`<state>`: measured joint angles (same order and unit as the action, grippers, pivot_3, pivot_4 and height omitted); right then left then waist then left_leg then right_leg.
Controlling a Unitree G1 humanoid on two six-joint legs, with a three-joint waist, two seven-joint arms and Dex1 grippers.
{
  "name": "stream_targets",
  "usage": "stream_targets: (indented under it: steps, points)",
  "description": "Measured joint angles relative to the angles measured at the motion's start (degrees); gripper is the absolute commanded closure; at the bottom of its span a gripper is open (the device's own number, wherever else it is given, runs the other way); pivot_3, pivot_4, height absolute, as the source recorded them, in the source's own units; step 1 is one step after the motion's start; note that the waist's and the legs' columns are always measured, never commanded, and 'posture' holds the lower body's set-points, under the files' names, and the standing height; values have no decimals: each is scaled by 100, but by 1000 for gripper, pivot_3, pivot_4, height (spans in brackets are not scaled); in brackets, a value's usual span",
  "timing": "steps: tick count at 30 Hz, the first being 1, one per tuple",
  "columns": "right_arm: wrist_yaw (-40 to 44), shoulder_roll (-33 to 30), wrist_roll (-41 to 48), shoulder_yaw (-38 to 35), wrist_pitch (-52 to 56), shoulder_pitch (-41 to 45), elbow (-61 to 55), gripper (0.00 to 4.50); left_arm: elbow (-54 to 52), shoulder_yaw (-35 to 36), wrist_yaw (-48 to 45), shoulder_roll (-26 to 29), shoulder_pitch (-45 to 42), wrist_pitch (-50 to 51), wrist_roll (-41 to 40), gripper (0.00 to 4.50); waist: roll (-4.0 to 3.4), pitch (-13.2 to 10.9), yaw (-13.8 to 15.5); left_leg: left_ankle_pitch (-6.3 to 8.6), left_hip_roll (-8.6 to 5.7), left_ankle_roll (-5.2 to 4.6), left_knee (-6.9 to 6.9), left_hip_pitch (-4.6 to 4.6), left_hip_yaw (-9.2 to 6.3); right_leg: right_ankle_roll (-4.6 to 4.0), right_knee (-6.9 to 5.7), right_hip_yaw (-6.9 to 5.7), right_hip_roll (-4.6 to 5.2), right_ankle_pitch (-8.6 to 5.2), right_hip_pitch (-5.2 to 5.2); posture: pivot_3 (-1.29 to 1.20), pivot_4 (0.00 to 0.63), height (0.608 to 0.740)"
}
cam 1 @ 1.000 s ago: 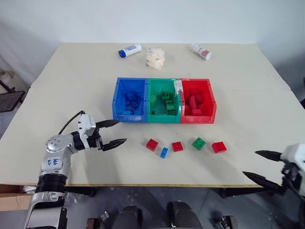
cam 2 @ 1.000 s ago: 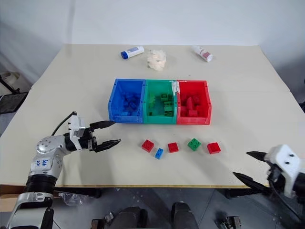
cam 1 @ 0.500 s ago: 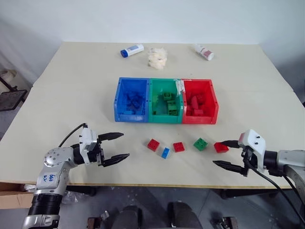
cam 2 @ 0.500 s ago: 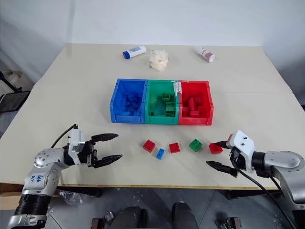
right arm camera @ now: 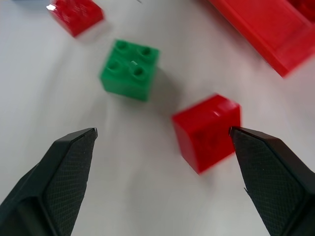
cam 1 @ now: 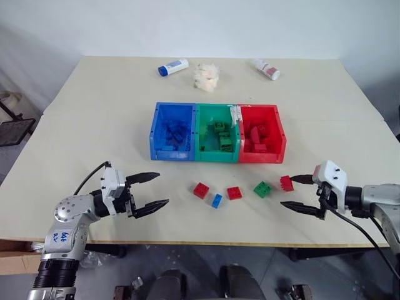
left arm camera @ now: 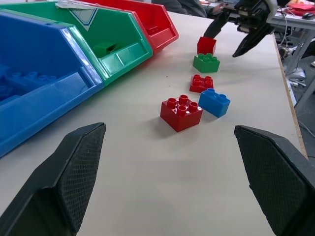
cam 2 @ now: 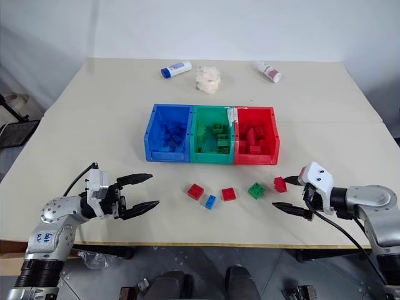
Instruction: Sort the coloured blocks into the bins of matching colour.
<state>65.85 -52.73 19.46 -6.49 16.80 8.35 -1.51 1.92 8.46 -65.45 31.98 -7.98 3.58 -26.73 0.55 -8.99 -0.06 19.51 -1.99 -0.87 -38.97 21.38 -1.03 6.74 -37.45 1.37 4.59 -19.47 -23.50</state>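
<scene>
Gaping wide, left claw hovers empty over the worktop. Right claw equally wide, one fingertip touching a tipped red block. Other blocks lie loose beside it; bins beyond.

The bins and blocks are glossy, smooth plastic; the table is matt; the gripper fingers carry a fine cross-hatched texture.
</scene>
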Motion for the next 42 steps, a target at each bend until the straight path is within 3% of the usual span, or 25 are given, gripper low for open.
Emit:
stream_targets:
  steps: [10,19,22,29,38,42]
  points:
    - [-207,84,-27,9,60,551,249,0,2,1,37,-9,28,-112,-1,49,-1,-1,-9,2,2,2,1,-1,0,-1,3,-1,0,0,0,0,150,740]
    - [-41,481,-456,649,-277,1109,1319,0,62,-2,32,-17,-32,-180,0,49,-8,-5,-13,4,2,0,0,0,2,-1,3,-3,0,0,0,0,150,740]
    - [23,497,-542,772,-314,1248,1473,632,73,-3,16,-17,-34,-217,0,0,-8,-5,-14,4,2,0,-1,0,1,-1,4,-5,0,0,0,0,150,740]
    - [-28,530,-566,803,-270,1269,1480,2989,346,-37,-219,72,-59,-575,116,0,-9,-5,-13,5,2,2,0,-1,1,-1,5,-6,0,-1,0,0,150,740]
    - [-390,525,-239,292,401,800,269,3036,1085,-56,-992,-115,-398,-1179,-80,0,-11,-7,-2,7,2,0,0,2,-1,-1,10,-11,3,-1,1,0,150,740]
    - [-684,526,-19,52,868,966,-281,3036,1336,-80,-1319,-262,-584,-1296,-138,0,-11,-7,-26,9,8,3,0,2,0,-1,11,-13,-1,-1,1,0,150,740]
